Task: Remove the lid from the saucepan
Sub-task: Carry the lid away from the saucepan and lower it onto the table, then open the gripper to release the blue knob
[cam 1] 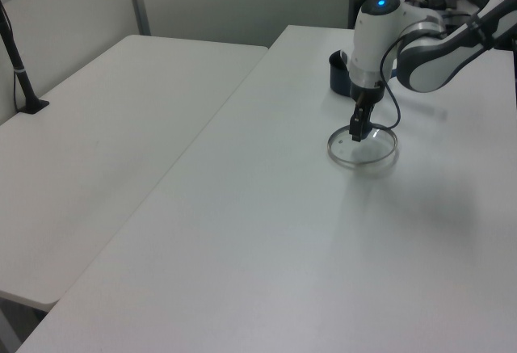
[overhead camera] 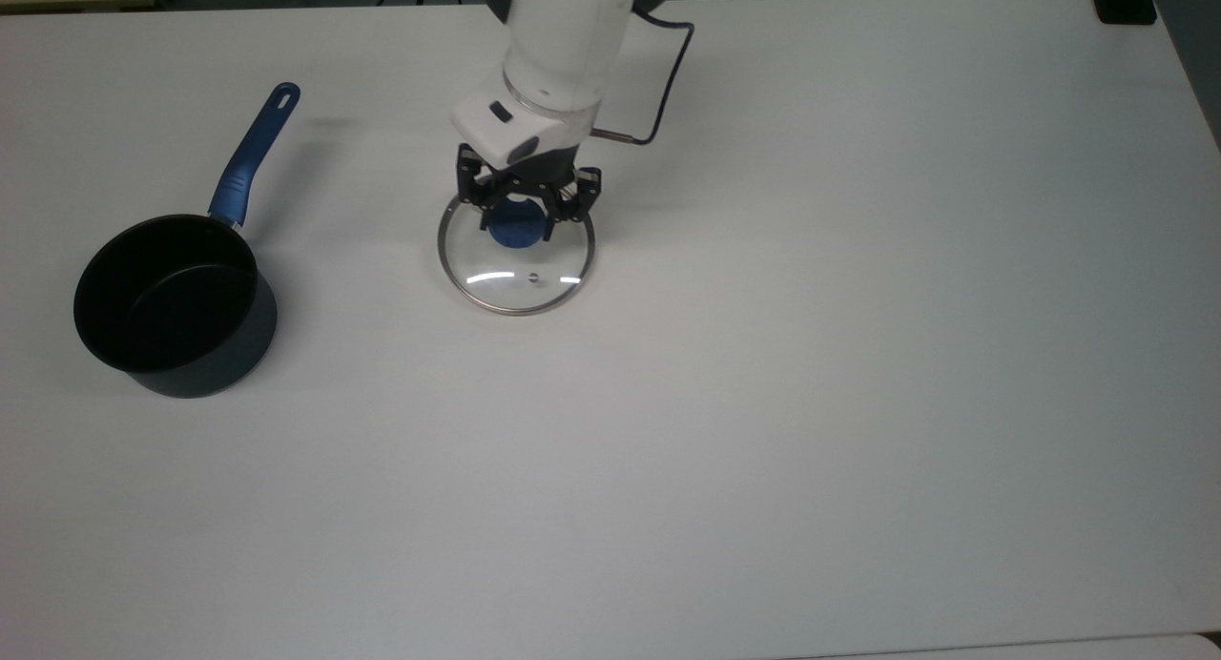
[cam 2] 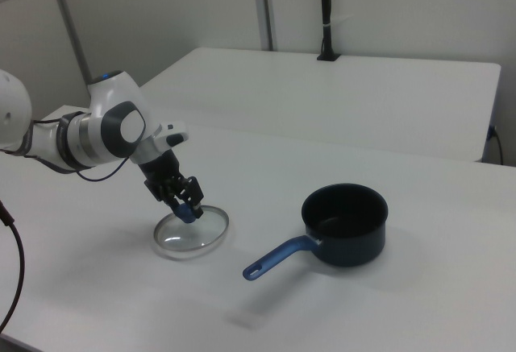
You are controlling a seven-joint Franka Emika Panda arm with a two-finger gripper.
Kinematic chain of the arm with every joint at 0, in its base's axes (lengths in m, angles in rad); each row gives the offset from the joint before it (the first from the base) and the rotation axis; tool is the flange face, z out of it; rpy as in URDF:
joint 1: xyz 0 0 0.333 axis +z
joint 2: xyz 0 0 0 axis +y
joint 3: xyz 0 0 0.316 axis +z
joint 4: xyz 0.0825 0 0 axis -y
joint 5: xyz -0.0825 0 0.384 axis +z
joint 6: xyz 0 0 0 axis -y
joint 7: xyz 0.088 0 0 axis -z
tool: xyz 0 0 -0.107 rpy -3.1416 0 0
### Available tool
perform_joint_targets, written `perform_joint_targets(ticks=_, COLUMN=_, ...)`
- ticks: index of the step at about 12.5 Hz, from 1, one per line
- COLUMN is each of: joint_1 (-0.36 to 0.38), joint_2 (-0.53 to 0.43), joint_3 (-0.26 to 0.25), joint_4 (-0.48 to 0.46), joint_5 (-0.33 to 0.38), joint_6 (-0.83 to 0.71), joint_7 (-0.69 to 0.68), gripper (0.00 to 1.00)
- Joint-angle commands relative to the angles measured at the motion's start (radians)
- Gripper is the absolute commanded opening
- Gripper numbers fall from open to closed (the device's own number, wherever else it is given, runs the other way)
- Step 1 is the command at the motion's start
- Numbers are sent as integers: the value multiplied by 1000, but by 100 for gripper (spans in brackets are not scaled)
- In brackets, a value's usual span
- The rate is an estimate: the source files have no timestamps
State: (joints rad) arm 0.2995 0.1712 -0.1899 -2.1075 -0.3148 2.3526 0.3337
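On the white desk (overhead camera: 858, 355), open saucepan (overhead camera: 172, 302) at the top view's left, lid (overhead camera: 516, 269) lying well apart to its right, blue knob clenched in the hand (overhead camera: 518, 223); removal apparently done, next likely release and lift away.

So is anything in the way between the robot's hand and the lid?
No, nothing visible is in the way. The hand is already at the lid, with its fingers on both sides of the blue knob. The saucepan sits open and apart, toward the top view's left, on the white table.
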Motion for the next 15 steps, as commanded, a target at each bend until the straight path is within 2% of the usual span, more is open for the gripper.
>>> perform_joint_targets(ticks=1, joint_1=-7, joint_2=-2, joint_3=20, joint_4=-11, joint_5=-17, joint_6=31, joint_7=53, gripper=56)
perform_joint_targets(ticks=2, joint_1=-7, joint_2=-2, joint_3=20, joint_4=-11, joint_5=-17, joint_6=31, joint_7=54, gripper=56)
perform_joint_targets(ticks=3, joint_1=-7, joint_2=-1, joint_3=20, joint_4=-11, joint_5=-17, joint_6=30, joint_7=56, gripper=61)
perform_joint_targets(ticks=4, joint_1=-8, joint_2=1, joint_3=21, joint_4=-11, joint_5=-17, joint_6=24, joint_7=56, gripper=83)
perform_joint_targets(ticks=5, joint_1=-14, joint_2=-1, joint_3=21, joint_4=-9, joint_5=-15, joint_6=20, joint_7=56, gripper=100)
perform_joint_targets(ticks=8, joint_1=-31, joint_2=-15, joint_3=23, joint_4=17, joint_5=-10, joint_6=-31, joint_7=51, gripper=100)
perform_joint_targets(ticks=9, joint_1=-55, joint_2=-30, joint_3=41, joint_4=43, joint_5=-4, joint_6=-77, joint_7=50, gripper=100)
perform_joint_targets(ticks=11, joint_1=-153, joint_2=-58, joint_3=124, joint_4=116, joint_5=55, joint_6=-209, joint_7=36, gripper=100)
perform_joint_targets(ticks=13, joint_1=-216, joint_2=-65, joint_3=147, joint_4=246, joint_5=179, joint_6=-350, joint_7=-52, gripper=100)
perform_joint_targets(ticks=14, joint_1=-255, joint_2=-65, joint_3=147, joint_4=326, joint_5=215, joint_6=-433, joint_7=-118, gripper=100)
perform_joint_targets(ticks=15, joint_1=-307, joint_2=-74, joint_3=156, joint_4=348, joint_5=218, joint_6=-466, joint_7=-161, gripper=100)
